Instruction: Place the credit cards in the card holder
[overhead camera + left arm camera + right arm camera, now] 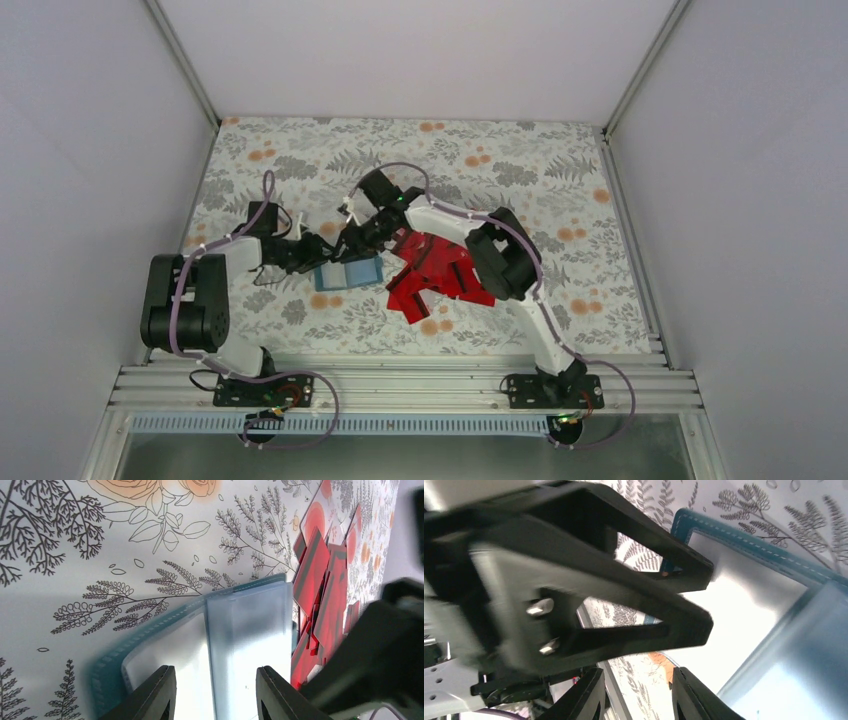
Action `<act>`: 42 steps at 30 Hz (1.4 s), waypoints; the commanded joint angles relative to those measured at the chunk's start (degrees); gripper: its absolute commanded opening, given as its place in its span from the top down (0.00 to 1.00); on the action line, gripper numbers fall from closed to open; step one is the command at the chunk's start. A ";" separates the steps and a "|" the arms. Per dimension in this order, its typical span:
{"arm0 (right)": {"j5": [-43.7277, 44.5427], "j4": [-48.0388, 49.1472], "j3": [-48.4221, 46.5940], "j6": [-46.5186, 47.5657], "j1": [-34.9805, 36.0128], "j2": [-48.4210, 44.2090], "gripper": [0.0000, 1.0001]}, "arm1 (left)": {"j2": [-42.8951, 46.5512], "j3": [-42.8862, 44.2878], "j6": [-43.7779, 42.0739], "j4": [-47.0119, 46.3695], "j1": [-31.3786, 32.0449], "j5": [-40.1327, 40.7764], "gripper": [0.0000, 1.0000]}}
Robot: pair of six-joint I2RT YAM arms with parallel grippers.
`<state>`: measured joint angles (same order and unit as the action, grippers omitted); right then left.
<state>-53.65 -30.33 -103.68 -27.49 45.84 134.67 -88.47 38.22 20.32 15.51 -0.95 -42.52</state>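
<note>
From above, your main risk is a collision. The left fingers [322, 262] and right fingers [352, 238] crowd the same corner of the holder [352, 273], left of centre, so a quick move by either arm could knock the other or shove the holder across the tabletop [300, 150]. Your left arm [190, 300] reaches in low from the lower left. Your right arm [505, 260] arcs over the cards [440, 278], a red heap just right of the holder, and a dropped elbow could scatter them. No card shows in either set of fingers. In the left wrist view the holder lies open across the middle with its clear sleeves up. The left fingers stand partly apart over it at the bottom edge. They look to be pinning it rather than pinching it, though the contact is hidden. If they come off, the leaf may flop shut. The cards sit at the right edge, beside the dark right arm. In the right wrist view the left fingers fill the upper left, tips apart at the holder's teal rim. Your right fingers, at the bottom, stand narrowly apart with nothing between them. They are close under the left ones, so watch that they don't catch.
</note>
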 commanded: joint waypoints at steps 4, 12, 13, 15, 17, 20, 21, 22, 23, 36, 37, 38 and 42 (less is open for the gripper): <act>11.85 -3.53 11.40 2.06 -3.75 -16.82 0.58 | -0.80 1.56 -2.35 0.05 0.84 0.73 0.59; 16.35 0.59 33.28 -1.95 -11.94 -33.36 0.46 | -0.83 5.06 -5.09 2.94 3.32 2.21 0.59; 16.64 0.91 34.88 -2.51 -12.80 -34.14 0.42 | -1.17 5.63 -5.37 3.23 3.54 2.59 0.59; 16.63 2.20 38.29 -3.78 -13.96 -35.62 0.40 | -2.07 6.64 -5.54 3.51 3.80 2.94 0.59; 16.05 4.97 42.05 -5.87 -15.27 -37.11 0.39 | -2.97 7.65 -5.78 4.06 4.00 3.06 0.59; 15.15 8.73 46.46 -8.27 -16.82 -38.70 0.38 | -3.39 8.80 -6.07 4.89 4.35 3.79 0.59; 15.21 9.23 47.14 -8.59 -17.18 -38.92 0.38 | -3.37 9.02 -6.08 5.08 4.45 4.12 0.59; 15.32 9.54 47.76 -8.83 -17.50 -38.95 0.38 | -3.49 9.32 -5.96 5.28 4.65 4.21 0.59; 15.33 9.95 48.33 -9.12 -17.73 -38.95 0.38 | -3.60 9.64 -5.78 5.32 4.95 4.09 0.59; 16.66 13.08 53.99 -11.82 -19.77 -40.32 0.33 | -6.81 18.17 -5.02 7.11 14.72 8.67 0.59; 16.48 13.17 54.45 -11.76 -19.94 -40.97 0.33 | -6.87 18.47 -5.14 7.24 15.34 8.90 0.59; 16.30 13.37 54.80 -11.74 -20.05 -41.36 0.33 | -6.89 18.79 -5.26 7.30 15.94 9.09 0.59; 15.09 14.79 55.66 -11.46 -20.40 -42.81 0.33 | -8.13 21.08 -5.53 7.37 19.69 9.30 0.58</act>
<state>-37.80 -18.57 -48.82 -38.79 26.13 94.74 -95.24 56.34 15.64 22.48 15.62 -34.09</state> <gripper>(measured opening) 0.668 0.416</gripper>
